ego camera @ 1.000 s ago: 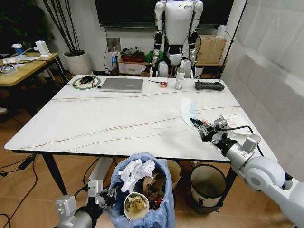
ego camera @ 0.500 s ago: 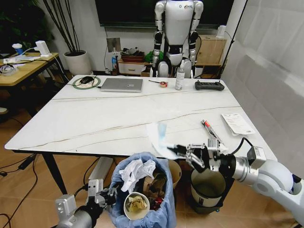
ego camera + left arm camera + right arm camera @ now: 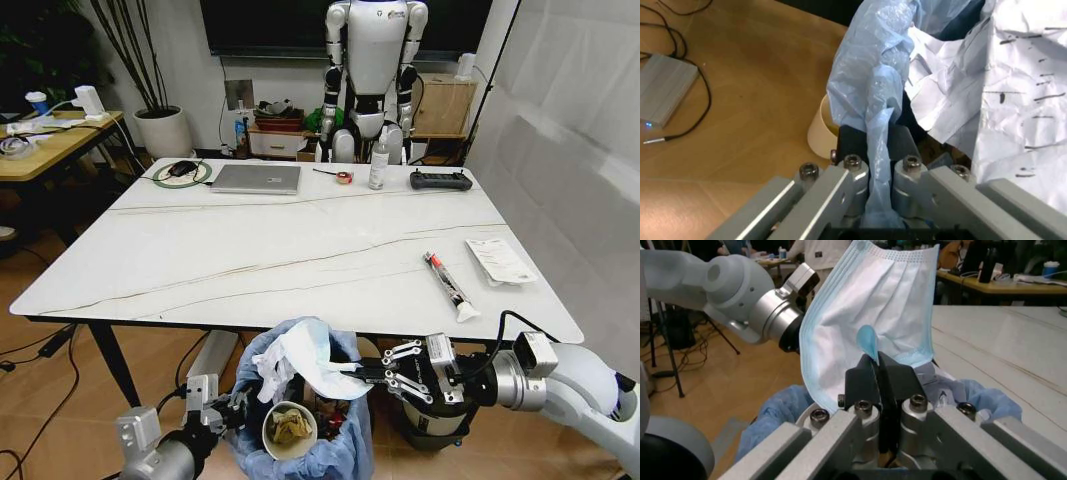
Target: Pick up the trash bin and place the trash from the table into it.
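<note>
A face mask is held pinched in the closed right claw directly above the trash bin, whose bag rim is gripped by the left claw.

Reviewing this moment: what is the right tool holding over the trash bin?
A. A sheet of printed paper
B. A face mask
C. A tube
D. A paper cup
B. The right tool is shut on a pleated blue-white face mask, hanging above the blue-bagged trash bin; the tube and printed paper lie on the table.
</note>
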Controlling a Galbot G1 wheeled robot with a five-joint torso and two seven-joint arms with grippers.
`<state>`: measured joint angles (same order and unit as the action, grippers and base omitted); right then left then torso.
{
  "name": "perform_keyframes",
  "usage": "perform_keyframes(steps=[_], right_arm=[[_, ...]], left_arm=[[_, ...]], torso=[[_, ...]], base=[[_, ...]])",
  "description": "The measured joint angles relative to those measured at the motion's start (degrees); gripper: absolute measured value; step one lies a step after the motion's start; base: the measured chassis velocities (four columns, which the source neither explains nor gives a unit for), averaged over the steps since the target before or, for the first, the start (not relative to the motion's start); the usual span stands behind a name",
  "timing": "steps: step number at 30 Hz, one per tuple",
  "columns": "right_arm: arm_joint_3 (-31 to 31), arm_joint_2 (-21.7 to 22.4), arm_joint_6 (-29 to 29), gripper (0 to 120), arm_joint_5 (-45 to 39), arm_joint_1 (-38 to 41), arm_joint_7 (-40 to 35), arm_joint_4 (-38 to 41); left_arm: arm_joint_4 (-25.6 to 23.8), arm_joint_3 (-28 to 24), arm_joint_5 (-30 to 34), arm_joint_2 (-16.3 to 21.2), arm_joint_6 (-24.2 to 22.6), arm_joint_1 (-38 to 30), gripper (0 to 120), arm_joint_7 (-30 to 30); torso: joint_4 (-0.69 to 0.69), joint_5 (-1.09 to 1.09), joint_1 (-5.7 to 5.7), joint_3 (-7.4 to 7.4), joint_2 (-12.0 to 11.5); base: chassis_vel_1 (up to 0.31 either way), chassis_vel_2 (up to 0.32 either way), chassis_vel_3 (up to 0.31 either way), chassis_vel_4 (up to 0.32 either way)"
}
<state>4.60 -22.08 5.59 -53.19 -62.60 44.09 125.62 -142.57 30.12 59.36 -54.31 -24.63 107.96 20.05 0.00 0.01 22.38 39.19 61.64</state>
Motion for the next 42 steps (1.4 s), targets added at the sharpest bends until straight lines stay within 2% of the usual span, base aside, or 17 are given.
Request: perform_keyframes(steps=[3, 11, 24, 42], right_arm=[[-1.8, 1.1, -0.3, 0, -0.1, 2.1, -0.4, 0.2], [-2.1, 4.6, -2.1, 0, -0.1, 3.0, -0.1, 0.6], [-3.0, 1.5, -1.6, 0, 0.6, 3.0, -1.4, 0.9], [-3.7, 0.7, 0.5, 0, 4.5, 2.2, -2.5, 1.7]], left_arm=[[0.4, -0.1, 0.4, 0.2, 0.0, -0.4, 0, 0.0], [1.2, -0.9, 0.8, 0.2, -0.1, -1.6, 0, 0.0], [1.3, -1.8, 2.2, 0.3, 0.2, -1.8, 0, -0.8], [1.1, -3.3, 2.8, 1.9, 0.3, -1.9, 0, -1.4]], torso=[[0.0, -0.01, 0.0, 0.0, 0.0], [-0.01, -0.02, 0.0, 0.0, 0.0], [0.0, 0.0, 0.0, 0.0, 0.0], [0.0, -0.01, 0.0, 0.0, 0.0]], base=[[0.0, 0.0, 0.0, 0.0], [0.0, 0.0, 0.0, 0.0], [0.0, 0.0, 0.0, 0.0], [0.0, 0.0, 0.0, 0.0]])
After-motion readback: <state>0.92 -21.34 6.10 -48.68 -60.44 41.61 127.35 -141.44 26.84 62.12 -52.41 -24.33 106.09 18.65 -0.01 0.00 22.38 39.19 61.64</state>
